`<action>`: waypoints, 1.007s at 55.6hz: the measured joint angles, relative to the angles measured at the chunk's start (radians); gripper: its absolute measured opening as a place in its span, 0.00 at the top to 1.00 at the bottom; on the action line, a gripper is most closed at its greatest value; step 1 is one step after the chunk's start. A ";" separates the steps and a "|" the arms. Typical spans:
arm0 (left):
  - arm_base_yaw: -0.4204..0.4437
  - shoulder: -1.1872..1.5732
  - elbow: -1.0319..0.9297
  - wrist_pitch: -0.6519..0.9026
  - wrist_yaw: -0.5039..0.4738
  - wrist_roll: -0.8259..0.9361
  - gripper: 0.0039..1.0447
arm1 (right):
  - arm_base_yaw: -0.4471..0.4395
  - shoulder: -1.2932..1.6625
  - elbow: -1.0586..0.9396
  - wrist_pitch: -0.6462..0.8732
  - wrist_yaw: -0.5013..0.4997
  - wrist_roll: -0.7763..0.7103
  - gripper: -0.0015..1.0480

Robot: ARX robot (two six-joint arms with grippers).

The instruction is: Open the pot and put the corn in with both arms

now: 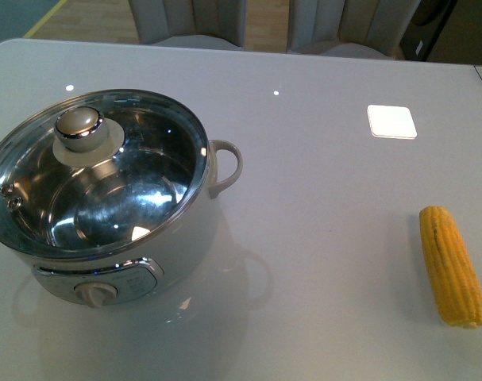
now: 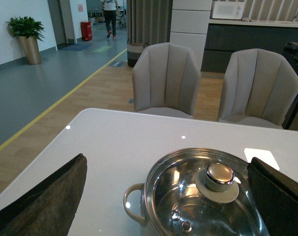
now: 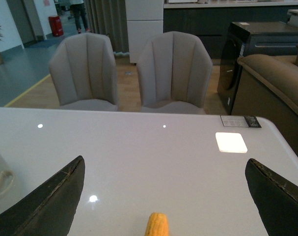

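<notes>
At 9 o'clock on the table (image 1: 320, 198) the pot (image 1: 187, 244) sits lidded; the corn (image 1: 453, 266) lies at 4 o'clock. Left gripper (image 2: 167, 162) and right gripper (image 3: 164, 164) gape empty. Step 1 seems pending: pinch the lid knob (image 1: 79, 125).

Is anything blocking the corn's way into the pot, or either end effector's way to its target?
Yes: the glass lid sits on the pot, shutting out the corn. Nothing visible lies between corn and pot on the table, nor between the left end effector and the lid, or the right end effector and the corn.
</notes>
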 joint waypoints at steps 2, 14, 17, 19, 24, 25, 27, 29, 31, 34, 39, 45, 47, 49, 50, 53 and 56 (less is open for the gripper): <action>0.000 0.000 0.000 0.000 0.000 0.000 0.06 | 0.000 0.000 0.000 0.000 0.000 0.000 0.08; 0.000 0.000 0.000 0.000 0.000 0.000 0.06 | 0.000 0.000 0.000 0.000 0.000 0.000 0.08; 0.000 0.000 0.000 0.000 0.000 0.000 0.06 | 0.000 0.000 0.000 0.000 0.000 0.000 0.08; 0.000 0.000 0.000 0.000 0.000 0.000 0.06 | 0.000 0.000 0.000 0.000 0.000 0.000 0.08; 0.000 0.000 0.000 0.000 0.000 0.000 0.06 | 0.000 0.000 0.000 0.000 0.000 0.000 0.08; 0.000 0.000 0.000 0.000 0.000 0.000 0.06 | 0.000 0.000 0.000 0.000 0.000 0.000 0.08; 0.000 0.000 0.000 0.000 0.000 0.000 0.06 | 0.000 0.000 0.000 0.000 0.000 0.000 0.08; 0.000 0.000 0.000 0.000 0.000 0.000 0.06 | 0.000 0.000 0.000 0.000 0.000 0.000 0.08; 0.000 0.000 0.000 0.000 0.000 0.000 0.06 | 0.000 0.000 0.000 0.000 0.000 0.000 0.08; 0.000 0.000 0.000 0.000 0.000 0.000 0.06 | 0.000 0.000 0.000 0.000 0.000 0.000 0.08; 0.000 0.000 0.000 0.000 0.000 0.000 0.06 | 0.000 0.000 0.000 0.000 0.000 0.000 0.08; 0.012 0.029 0.024 -0.066 0.048 -0.032 0.06 | 0.000 0.000 0.000 0.000 0.000 0.000 0.08; 0.019 0.106 0.078 -0.189 0.107 -0.082 0.06 | 0.000 0.000 0.000 0.000 0.000 0.000 0.08; 0.019 0.184 0.119 -0.262 0.134 -0.118 0.06 | 0.000 0.000 0.000 0.000 -0.002 0.000 0.08; 0.019 0.229 0.137 -0.288 0.146 -0.134 0.06 | 0.000 0.000 0.000 0.000 -0.002 0.000 0.08; 0.012 0.325 0.163 -0.288 0.155 -0.174 0.06 | 0.000 0.000 0.000 0.000 -0.002 0.000 0.08; 0.002 0.391 0.179 -0.258 0.158 -0.192 0.06 | 0.000 0.000 0.000 0.000 -0.002 0.000 0.08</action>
